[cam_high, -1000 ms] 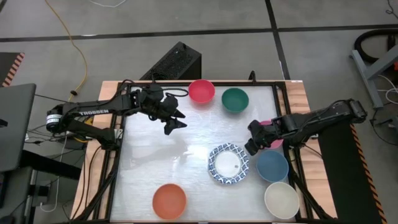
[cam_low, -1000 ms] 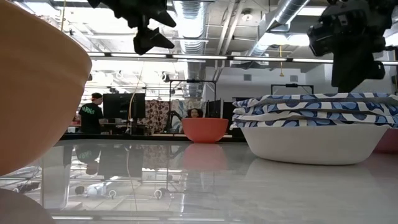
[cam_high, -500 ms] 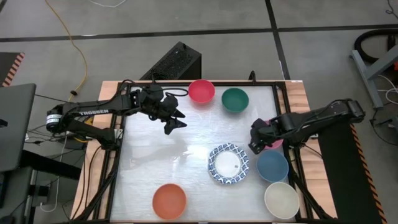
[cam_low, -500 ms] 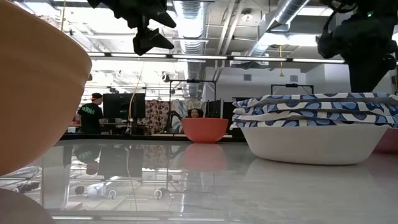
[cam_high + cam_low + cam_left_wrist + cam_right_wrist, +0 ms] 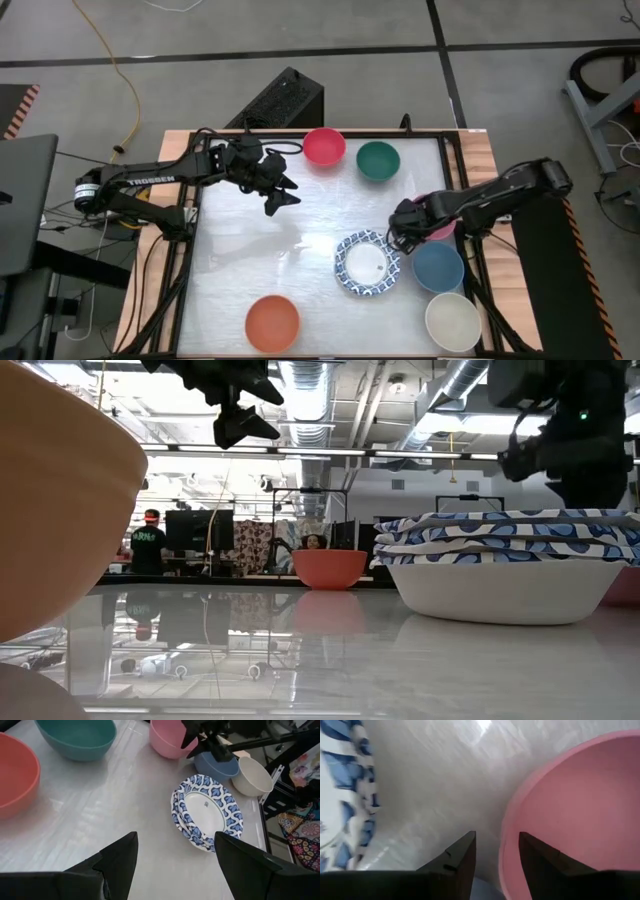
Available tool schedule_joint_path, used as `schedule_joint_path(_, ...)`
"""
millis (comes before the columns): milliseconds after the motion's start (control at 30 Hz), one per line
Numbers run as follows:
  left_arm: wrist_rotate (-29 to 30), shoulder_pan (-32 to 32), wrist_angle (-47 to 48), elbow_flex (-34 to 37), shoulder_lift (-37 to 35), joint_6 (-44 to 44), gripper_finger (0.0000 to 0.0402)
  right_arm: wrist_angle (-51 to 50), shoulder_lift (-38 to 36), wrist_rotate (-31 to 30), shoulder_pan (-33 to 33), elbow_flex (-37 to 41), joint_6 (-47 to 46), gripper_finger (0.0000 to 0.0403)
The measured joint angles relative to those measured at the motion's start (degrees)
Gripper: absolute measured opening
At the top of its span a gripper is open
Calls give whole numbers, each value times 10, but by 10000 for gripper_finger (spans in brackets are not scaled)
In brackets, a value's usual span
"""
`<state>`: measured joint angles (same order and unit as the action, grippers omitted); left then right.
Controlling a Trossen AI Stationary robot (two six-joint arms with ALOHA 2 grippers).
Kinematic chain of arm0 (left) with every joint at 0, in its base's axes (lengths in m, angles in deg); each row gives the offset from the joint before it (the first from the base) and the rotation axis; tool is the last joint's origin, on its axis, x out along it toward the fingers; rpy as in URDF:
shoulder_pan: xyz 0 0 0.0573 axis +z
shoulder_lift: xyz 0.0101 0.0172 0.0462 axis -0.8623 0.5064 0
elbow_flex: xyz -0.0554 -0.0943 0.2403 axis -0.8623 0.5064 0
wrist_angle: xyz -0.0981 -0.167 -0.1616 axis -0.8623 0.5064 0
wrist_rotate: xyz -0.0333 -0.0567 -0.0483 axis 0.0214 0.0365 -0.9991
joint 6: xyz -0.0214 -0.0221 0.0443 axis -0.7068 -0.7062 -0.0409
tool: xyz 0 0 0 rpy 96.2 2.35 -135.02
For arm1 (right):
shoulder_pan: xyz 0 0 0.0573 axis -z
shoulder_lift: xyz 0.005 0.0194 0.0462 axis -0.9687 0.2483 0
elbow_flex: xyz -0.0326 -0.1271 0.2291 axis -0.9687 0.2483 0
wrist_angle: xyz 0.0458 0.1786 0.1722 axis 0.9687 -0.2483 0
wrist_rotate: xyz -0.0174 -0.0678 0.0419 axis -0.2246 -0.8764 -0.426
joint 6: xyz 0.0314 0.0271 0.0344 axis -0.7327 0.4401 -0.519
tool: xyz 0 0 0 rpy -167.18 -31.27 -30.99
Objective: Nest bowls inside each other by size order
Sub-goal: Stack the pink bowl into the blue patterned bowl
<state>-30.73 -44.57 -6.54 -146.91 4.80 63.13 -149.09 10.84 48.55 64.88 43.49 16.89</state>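
My right gripper (image 5: 398,228) (image 5: 497,852) points down, open, over the pink bowl (image 5: 580,815) (image 5: 440,230) at the table's right. One finger stands outside the bowl's rim (image 5: 509,837) on the side toward the patterned stack, the other over its inside. I cannot tell whether they touch it. The stacked blue-and-white patterned bowls (image 5: 367,263) sit left of it, with the blue bowl (image 5: 438,267) and cream bowl (image 5: 453,320) nearer. Red (image 5: 324,145) and teal (image 5: 378,160) bowls stand at the far edge and an orange one (image 5: 272,323) at the near edge. My left gripper (image 5: 282,196) hangs open, high at the far left.
A black frame (image 5: 455,180) runs around the white tabletop. The table's middle and left (image 5: 250,250) are bare. In the low view, people and monitors (image 5: 150,540) show in the room beyond the table.
My right gripper has sunk and tipped to point steeply down, shifting slightly toward the table's right, and now stands over the pink bowl's rim. Its finger gap looks the same. The bowls have not moved.
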Motion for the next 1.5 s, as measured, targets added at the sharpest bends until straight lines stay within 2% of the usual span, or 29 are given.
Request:
schedule_joint_path(167, 0, 0, 0, 0, 0, -1, 251, -13, 37, -5, 0, 0, -9, 142)
schedule_joint_path(367, 5, 0, 0, 0, 0, -1, 251, -7, 63, -3, 0, 0, -11, 30)
schedule_joint_path(433, 9, 0, 1, 0, 0, -1, 251, -4, 62, -2, 0, 0, -15, 14)
schedule_joint_path(767, 15, 0, 1, 0, 0, -1, 251, -18, 46, -27, 0, -40, -16, 10)
schedule_joint_path(1200, 21, 0, 1, 0, 0, -1, 251, -46, 46, -38, 51, -133, 114, 10)
schedule_joint_path(1333, 49, 0, 1, 0, 0, -1, 251, -50, 46, -38, 72, -153, 159, 10)
schedule_joint_path(1500, 50, 0, 1, 0, 0, -2, 251, -56, 46, -38, 99, -171, 211, 11)
